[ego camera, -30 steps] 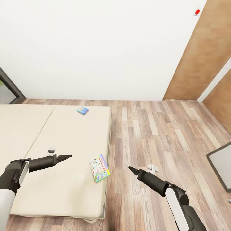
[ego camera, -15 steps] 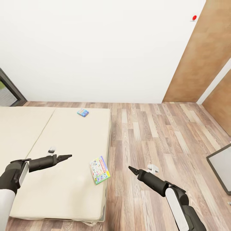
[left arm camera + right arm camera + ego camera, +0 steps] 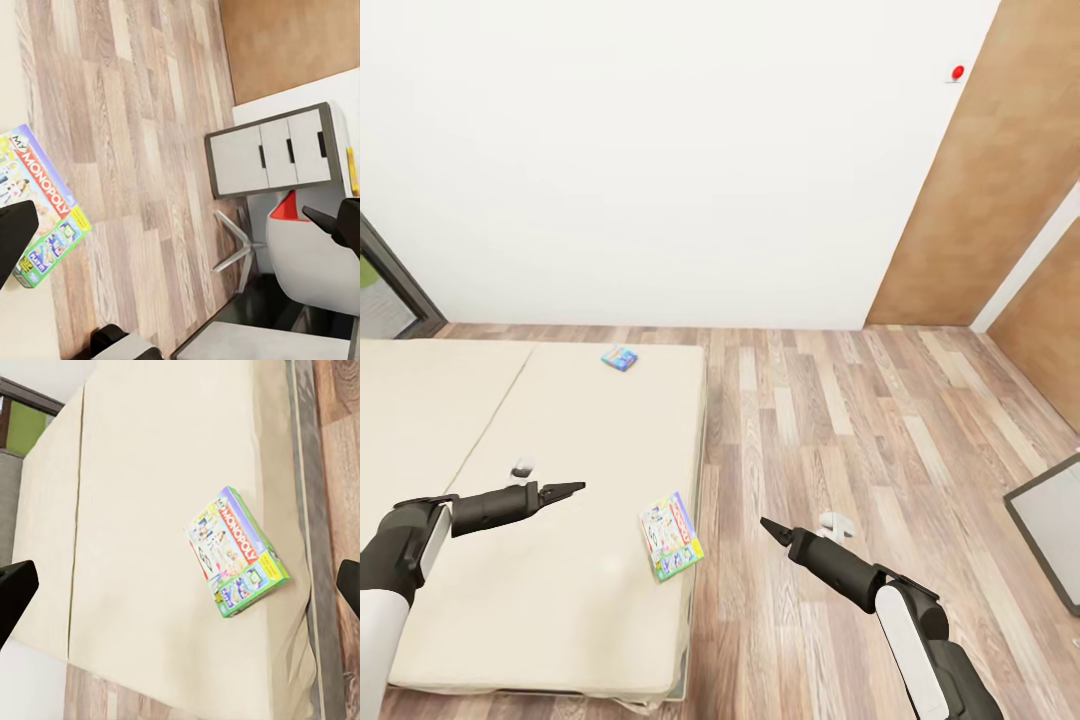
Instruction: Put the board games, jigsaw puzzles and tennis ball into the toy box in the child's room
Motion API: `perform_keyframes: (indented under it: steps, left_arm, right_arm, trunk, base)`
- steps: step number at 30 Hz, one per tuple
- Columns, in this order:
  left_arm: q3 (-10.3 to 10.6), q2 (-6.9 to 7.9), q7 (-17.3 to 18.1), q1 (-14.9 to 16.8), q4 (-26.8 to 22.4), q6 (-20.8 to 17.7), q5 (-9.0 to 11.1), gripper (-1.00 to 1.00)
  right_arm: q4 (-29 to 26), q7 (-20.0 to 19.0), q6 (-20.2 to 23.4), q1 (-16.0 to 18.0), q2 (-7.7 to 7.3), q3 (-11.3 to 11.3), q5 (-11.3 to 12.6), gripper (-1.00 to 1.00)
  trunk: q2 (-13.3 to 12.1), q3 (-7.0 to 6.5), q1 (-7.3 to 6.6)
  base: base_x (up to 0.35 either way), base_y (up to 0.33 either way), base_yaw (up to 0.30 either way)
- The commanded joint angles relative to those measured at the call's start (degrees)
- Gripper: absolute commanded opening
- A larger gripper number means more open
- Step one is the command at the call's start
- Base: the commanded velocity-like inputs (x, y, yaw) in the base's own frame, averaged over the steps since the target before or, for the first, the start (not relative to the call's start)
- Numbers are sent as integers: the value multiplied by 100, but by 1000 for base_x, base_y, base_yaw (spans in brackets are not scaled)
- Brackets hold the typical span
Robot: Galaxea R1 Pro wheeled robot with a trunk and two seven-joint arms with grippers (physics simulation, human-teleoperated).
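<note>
Head view has slid a little, so the robot moves by the bed [image 3: 540,560] toward the white-green game box [image 3: 671,535], both grippers' jaws apart.

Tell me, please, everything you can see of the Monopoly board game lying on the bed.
The Monopoly board game is a flat rectangular cardboard box with a mostly white cover, cartoon figures, a red "My Monopoly" banner, and green and purple edges. It lies flat and face up on the beige mattress of the bed, turned askew, close to the mattress's floor-side edge. Only the mattress touches it. It sits between the left hand and the right hand, neither of which reaches it. It looks closed and undamaged.
</note>
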State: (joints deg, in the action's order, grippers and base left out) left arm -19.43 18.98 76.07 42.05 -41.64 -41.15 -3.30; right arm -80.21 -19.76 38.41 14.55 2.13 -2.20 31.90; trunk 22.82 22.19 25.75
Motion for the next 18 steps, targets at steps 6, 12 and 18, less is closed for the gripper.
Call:
perform_keyframes:
  steps: [6,12,18]
  left_arm:
    - [-17,-24,34,5,-2,-60,-37,100]
    - [-17,-61,30,5,-2,-60,-39,100]
    - [-17,-69,24,5,-2,-60,-39,100]
  right_arm:
    - [-4,-19,43,4,7,-17,9,100]
    - [-4,-19,43,4,7,-14,9,100]
    - [-4,-19,43,4,7,-16,9,100]
  trunk:
    - [10,-47,3]
    - [10,-104,3]
    - [10,-160,3]
  base:
    - [0,0,0]
    - [0,0,0]
    - [0,0,0]
